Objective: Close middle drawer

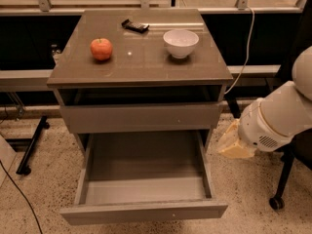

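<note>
To the left of the gripper point(236, 144), the middle drawer point(144, 211) is pulled far out. The gripper is held low, near the drawer's right wall. The wide front lies left of it and nearer the camera. Whether the gripper is open cannot be told.

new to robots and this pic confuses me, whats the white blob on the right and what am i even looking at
The white rounded shape is a robot arm; it belongs to a wheeled robot. Its pale yellowish tip is the end effector, the grasping part. It hangs low, just right of the cabinet and apart from the drawers, and I see nothing held in it. There is only one camera view. It looks down at the front of a grey cabinet. On top sit an apple, a white bowl and a small dark flat object. The middle drawer is pulled far out with plain grey inside, below a taller drawer front.
</note>
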